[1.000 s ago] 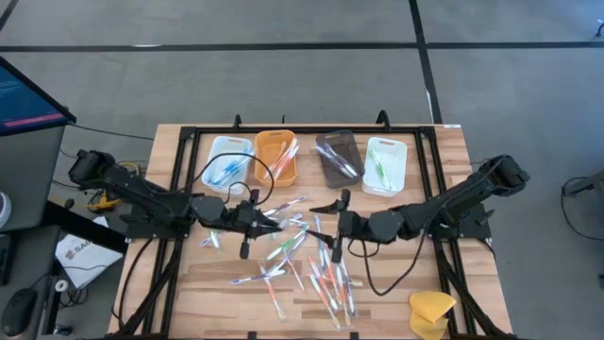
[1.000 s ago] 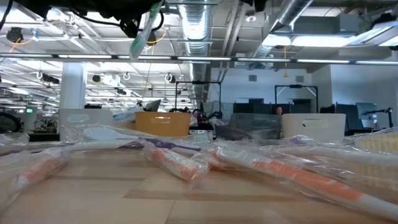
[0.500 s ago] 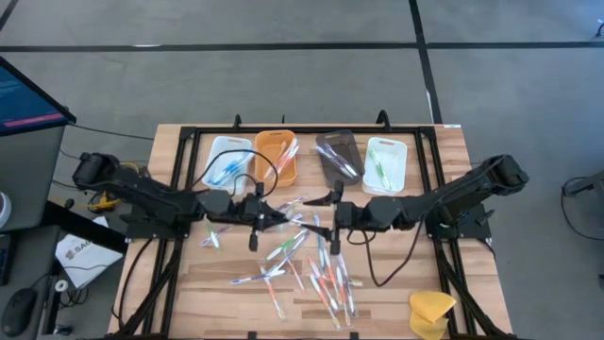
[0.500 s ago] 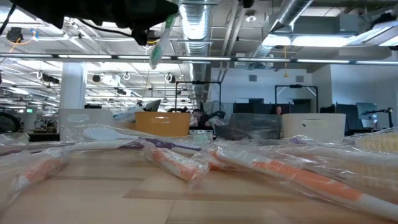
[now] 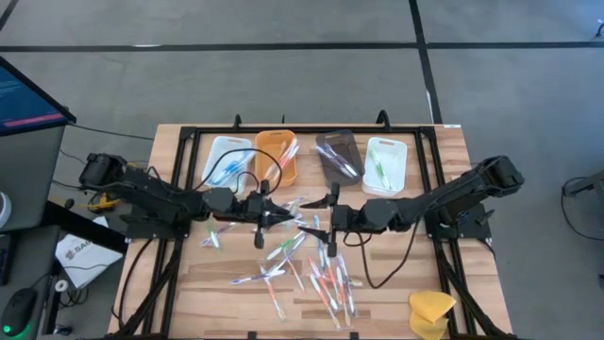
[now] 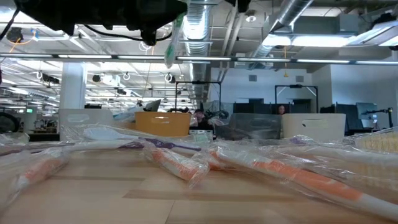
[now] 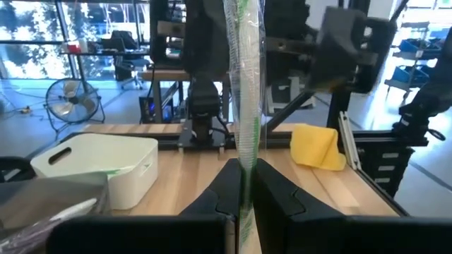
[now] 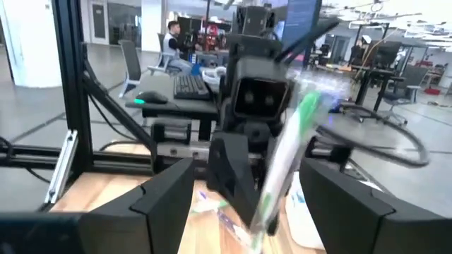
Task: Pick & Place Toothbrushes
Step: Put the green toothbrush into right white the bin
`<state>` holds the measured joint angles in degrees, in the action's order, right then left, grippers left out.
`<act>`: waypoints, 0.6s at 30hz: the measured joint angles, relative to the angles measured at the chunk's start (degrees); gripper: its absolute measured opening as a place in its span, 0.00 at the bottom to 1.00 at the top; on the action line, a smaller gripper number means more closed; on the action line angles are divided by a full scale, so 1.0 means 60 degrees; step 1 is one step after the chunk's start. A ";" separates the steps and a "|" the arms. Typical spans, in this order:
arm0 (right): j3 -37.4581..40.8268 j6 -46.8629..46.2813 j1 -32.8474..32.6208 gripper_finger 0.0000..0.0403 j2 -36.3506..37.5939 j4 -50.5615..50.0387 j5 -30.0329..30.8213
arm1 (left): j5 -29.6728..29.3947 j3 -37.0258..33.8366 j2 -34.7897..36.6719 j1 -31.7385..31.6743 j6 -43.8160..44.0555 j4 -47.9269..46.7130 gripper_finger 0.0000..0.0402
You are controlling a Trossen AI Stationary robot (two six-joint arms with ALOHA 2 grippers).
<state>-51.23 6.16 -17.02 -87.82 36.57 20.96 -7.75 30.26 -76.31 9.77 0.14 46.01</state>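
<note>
Your left gripper [image 7: 244, 201], jaws clamped on a green wrapped toothbrush [image 7: 246, 92] standing upright above mid-table [image 5: 217, 283], faces the right gripper [image 5: 326, 219] at its 3 o'clock, jaws spread wide and nearer for handover.

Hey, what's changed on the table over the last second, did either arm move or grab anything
The left gripper, shut on a wrapped green toothbrush, has carried it toward the table's middle. The right gripper, open and empty, has moved in from the other side to meet it, so the two now face each other closely. Nothing was picked up or released. The loose toothbrushes, four trays and yellow sponge stayed put.
</note>
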 joint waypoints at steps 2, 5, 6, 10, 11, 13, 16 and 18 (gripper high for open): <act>0.0036 0.0013 0.0049 0.63 -0.0142 -0.0021 -0.0012 | 0.0143 0.0094 -0.0143 -0.0077 0.0007 0.0073 0.03; -0.0336 0.0396 0.0095 0.63 -0.0504 0.0092 -0.0008 | 0.0313 0.0260 -0.0371 -0.0089 0.0002 0.0072 0.03; -0.0442 0.0533 0.0110 0.63 -0.0610 0.0056 -0.0005 | 0.0361 0.0352 -0.0488 -0.0086 -0.0023 0.0079 0.03; -0.1196 0.0998 0.0024 0.63 -0.1229 -0.0621 -0.0019 | 0.0434 0.0533 -0.0712 -0.0082 -0.0068 0.0071 0.03; -0.1387 0.1116 -0.0029 0.62 -0.1305 -0.0898 -0.0009 | 0.0493 0.0531 -0.0718 -0.0082 -0.0151 0.0057 0.03; -0.1774 0.1339 -0.0138 0.61 -0.1456 -0.1274 0.0017 | 0.0601 0.0528 -0.0700 -0.0068 -0.0281 0.0079 0.03; -0.2106 0.1444 -0.0333 0.57 -0.1507 -0.1918 0.0165 | 0.0701 0.0528 -0.0663 -0.0058 -0.0357 0.0010 0.03; -0.2252 0.1466 -0.0419 0.55 -0.1499 -0.2050 0.0238 | 0.0849 0.0529 -0.0635 -0.0058 -0.0350 0.0068 0.03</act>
<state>-64.74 14.96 -19.53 -96.81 24.27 22.38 -2.65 33.44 -80.12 9.43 -1.96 46.41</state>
